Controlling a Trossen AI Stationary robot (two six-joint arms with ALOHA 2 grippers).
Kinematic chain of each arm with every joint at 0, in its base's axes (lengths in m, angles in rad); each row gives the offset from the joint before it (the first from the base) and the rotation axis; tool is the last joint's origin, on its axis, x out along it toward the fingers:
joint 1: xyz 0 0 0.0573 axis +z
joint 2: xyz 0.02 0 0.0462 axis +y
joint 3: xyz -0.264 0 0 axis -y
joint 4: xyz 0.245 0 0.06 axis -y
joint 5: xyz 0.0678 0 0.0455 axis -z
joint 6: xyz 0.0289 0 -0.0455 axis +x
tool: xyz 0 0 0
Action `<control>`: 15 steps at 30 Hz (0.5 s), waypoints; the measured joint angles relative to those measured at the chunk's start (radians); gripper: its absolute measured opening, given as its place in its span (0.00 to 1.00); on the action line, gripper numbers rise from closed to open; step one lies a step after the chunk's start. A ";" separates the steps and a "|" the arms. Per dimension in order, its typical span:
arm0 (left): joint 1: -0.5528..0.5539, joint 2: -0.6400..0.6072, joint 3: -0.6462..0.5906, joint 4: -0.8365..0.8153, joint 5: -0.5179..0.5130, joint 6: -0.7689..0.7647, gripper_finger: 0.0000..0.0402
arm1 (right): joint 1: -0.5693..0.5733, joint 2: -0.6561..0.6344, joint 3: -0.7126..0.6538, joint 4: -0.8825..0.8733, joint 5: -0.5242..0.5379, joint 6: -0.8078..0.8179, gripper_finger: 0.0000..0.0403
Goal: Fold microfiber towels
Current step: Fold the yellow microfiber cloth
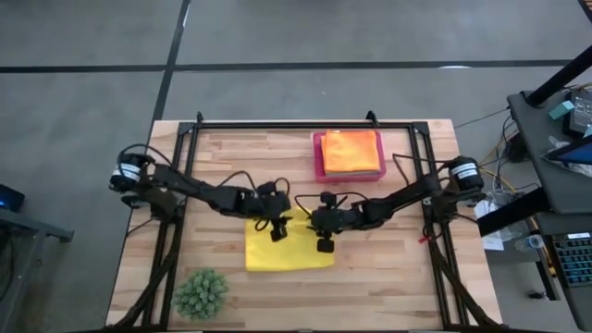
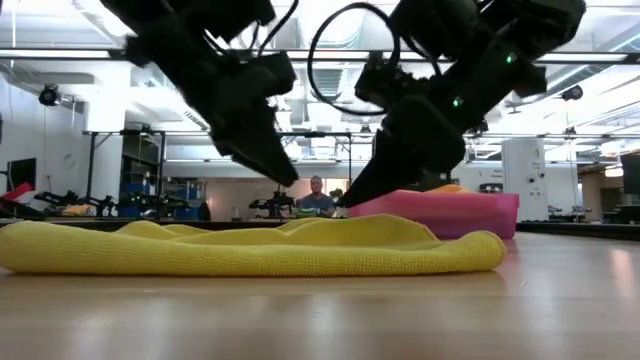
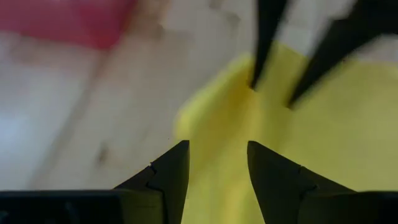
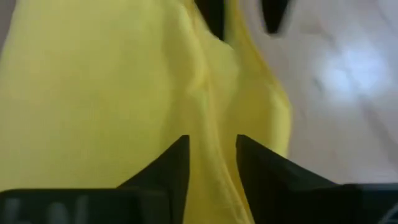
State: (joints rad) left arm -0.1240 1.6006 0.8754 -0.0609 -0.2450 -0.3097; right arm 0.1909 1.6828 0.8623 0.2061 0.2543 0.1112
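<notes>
From above, a yellow towel [image 1: 289, 252] lies folded flat on the wooden bench [image 1: 388, 277], near the front and about midway across. The left hand [image 1: 277, 227] hangs over the towel's far edge toward its left part, and the right hand [image 1: 325, 237] is over the same edge just right of the middle. Behind them a pink tray [image 1: 319, 159] holds an orange towel [image 1: 351, 151], and a spiky green plant ball [image 1: 200, 292] sits at the front left corner. At bench height, the yellow towel [image 2: 250, 250] shows as a low, rumpled fold with both hands just above it, the left hand [image 2: 283, 176] and the right hand [image 2: 348, 200] tilted toward each other, neither visibly touching cloth. In the left wrist view, that hand's fingers [image 3: 173, 177] stand apart with nothing between them above the towel's edge [image 3: 311, 143]. In the right wrist view, its fingers [image 4: 176, 168] are parted above a raised ridge of yellow cloth [image 4: 93, 93].
</notes>
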 joint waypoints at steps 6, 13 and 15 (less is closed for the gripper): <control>0.079 0.046 -0.019 0.107 0.002 0.055 0.36 | 0.000 -0.065 -0.005 -0.072 0.013 0.000 0.41; 0.103 0.156 -0.017 0.229 0.154 0.058 0.36 | 0.000 -0.079 -0.011 -0.077 0.013 0.000 0.46; 0.102 0.185 -0.016 0.256 0.193 0.057 0.36 | 0.000 -0.079 -0.014 -0.082 0.012 0.006 0.46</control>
State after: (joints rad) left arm -0.0222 1.7851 0.8597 0.1950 -0.0520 -0.2526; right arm 0.1909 1.6039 0.8479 0.1238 0.2665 0.1167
